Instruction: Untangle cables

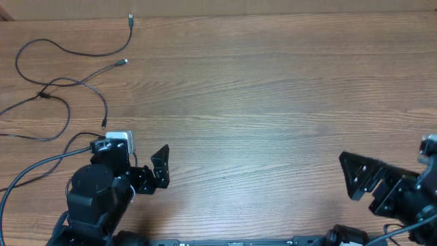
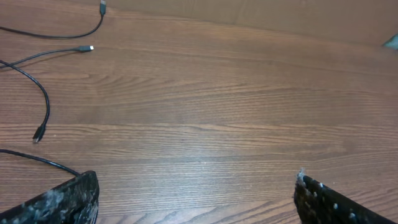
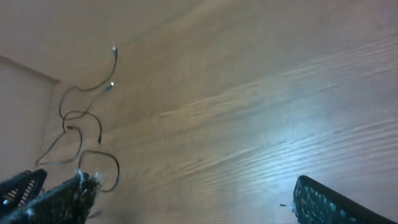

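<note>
The cables lie as loose black strands at the table's far left, crossing at a small knot. Their plug ends lie apart from one another: one at the top, a silvery one and one nearest my left arm. My left gripper stands open just below that nearest plug, touching nothing. The left wrist view shows the cables ahead and to the left of the open left gripper. My right gripper is open at the near right, far from the cables.
A thicker black arm wire curves in from the left edge to my left arm. The wooden table ends at a pale back edge.
</note>
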Controlling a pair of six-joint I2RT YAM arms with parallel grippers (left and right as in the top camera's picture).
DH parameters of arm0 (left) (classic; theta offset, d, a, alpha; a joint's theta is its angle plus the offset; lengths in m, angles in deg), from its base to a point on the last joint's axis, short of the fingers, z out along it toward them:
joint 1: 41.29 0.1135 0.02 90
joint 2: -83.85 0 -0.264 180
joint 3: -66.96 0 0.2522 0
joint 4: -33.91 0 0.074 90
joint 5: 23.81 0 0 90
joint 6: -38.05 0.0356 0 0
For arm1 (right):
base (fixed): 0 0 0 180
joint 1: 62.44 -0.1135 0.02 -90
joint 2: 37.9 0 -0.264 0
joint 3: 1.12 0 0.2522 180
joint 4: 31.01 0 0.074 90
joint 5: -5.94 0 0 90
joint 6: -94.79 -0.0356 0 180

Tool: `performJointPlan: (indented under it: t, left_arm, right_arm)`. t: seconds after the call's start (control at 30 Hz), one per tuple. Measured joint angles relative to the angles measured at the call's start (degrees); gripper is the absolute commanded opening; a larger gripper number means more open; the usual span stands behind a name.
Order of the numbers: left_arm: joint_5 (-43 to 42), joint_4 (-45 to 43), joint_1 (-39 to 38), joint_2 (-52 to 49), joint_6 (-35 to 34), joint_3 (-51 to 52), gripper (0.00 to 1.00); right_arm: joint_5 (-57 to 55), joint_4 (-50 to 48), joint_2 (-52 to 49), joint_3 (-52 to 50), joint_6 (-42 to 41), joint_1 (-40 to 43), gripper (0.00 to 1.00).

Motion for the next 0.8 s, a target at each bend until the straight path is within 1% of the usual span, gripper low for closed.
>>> performJointPlan:
  t: [0.13, 0.37, 0.57, 0.8]
  left_arm:
    - [0.0, 0.0, 0.0, 0.0, 0.0, 0.0, 1.0]
    - [0.0, 0.0, 0.0, 0.0, 0.0, 0.0, 0.99]
    - [0.0, 0.0, 0.0, 0.0, 0.0, 0.0, 1.0]
    - [0.0, 0.0, 0.0, 0.0, 0.0, 0.0, 1.0]
  right_arm:
    - [0.1, -0.1, 0.2, -3.0, 0.0, 0.0, 1.0]
    - [1.1, -0.1, 0.5, -16.3, -0.9, 0.0, 1.0]
    - [1.4, -0.1, 0.4, -23.9, -0.9, 0.0, 1.0]
    - [1.6, -1.5, 0.4, -25.1, 6.1, 0.0, 1.0]
